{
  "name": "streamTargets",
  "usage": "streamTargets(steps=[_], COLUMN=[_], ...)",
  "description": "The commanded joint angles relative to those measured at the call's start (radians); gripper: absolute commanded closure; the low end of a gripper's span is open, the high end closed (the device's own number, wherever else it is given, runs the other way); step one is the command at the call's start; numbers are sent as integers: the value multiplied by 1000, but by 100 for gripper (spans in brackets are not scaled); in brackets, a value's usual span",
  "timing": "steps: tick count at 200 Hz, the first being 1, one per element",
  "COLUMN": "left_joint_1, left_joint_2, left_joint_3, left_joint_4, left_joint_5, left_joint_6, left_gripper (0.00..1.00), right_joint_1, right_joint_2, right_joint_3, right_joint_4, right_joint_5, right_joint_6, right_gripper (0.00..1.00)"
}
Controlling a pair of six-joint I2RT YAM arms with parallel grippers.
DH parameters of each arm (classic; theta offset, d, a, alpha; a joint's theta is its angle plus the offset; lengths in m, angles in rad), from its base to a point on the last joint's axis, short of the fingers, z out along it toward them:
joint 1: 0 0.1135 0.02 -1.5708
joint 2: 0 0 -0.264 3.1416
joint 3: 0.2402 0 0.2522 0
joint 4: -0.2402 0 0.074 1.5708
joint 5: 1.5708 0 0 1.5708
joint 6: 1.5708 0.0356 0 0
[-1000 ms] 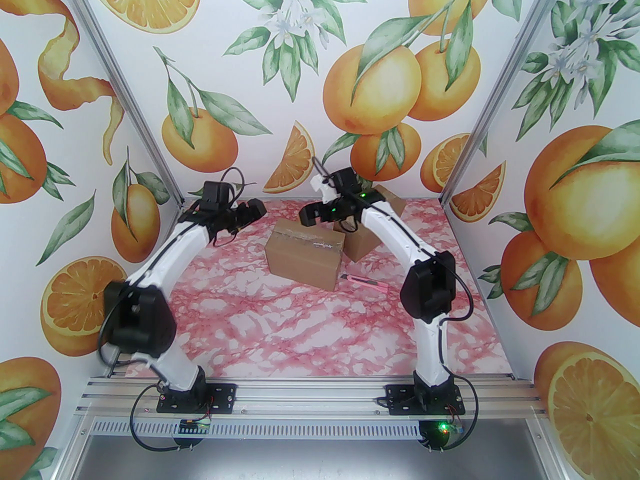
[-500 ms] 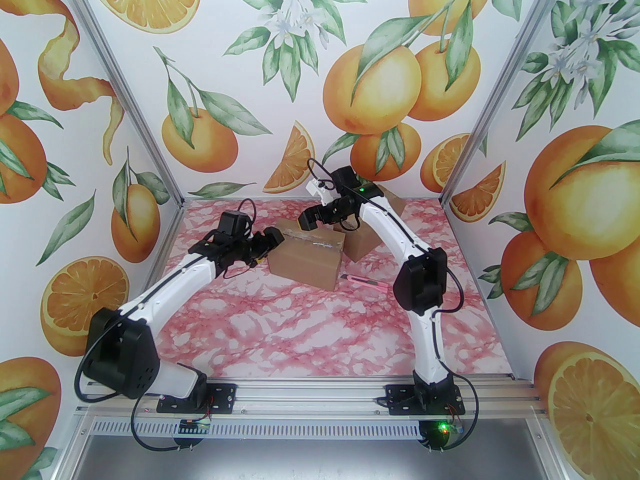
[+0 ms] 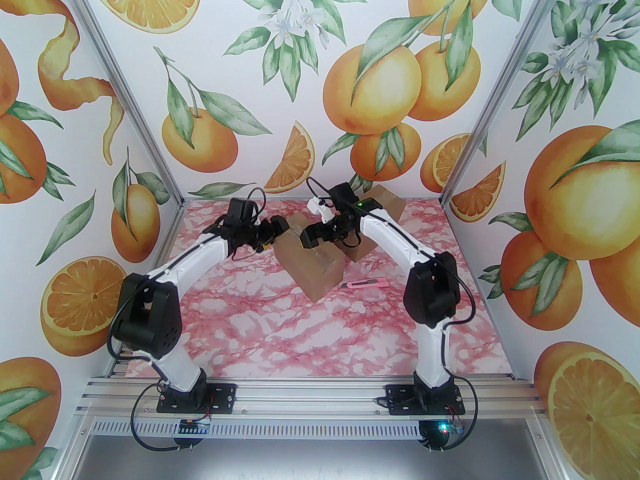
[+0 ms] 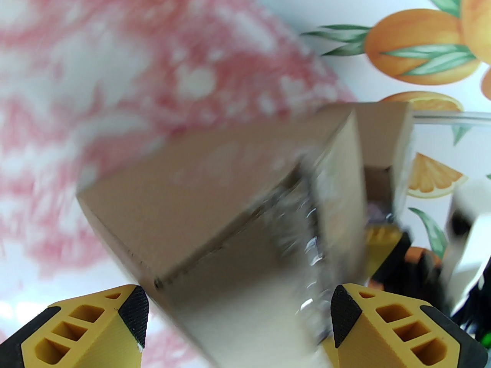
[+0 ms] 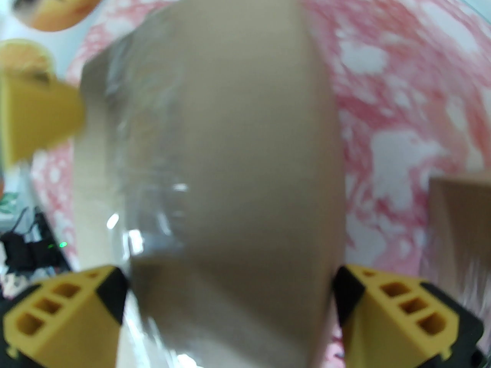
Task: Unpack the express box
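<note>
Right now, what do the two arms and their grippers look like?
The left arm and right arm have white links, black joints and looping black cables. The left gripper and right gripper carry yellow hollow-celled fingers with black textured pads.

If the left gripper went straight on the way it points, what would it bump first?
The cardboard box. Its end sits right in front of the left gripper, between the wide jaws, so it would likely bump that almost at once.

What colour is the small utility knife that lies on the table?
The knife is pink; it shows best in the top external view.
</note>
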Motion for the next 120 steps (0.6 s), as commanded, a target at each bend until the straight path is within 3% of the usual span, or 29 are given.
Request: streamTargets(steps=[1,53,120], left_joint_1=[8,-7,-17], left_joint_2=[28,5,27], left_joint_3=[30,-17,-46], left_joint_4=[-23,-53,-112], left_joint_5=[45,20,14], left_joint_6=[73,99,140], left_gripper=[19,20,20], right_joint_1=[47,129,216], right_joint_2=[-79,-108,-105], right_joint_3=[-55,-38,-70], right_joint_4=[138,128,83], right_joint_5=[176,473,670], right_joint_6=[97,108,109], right_gripper=[3,2,6])
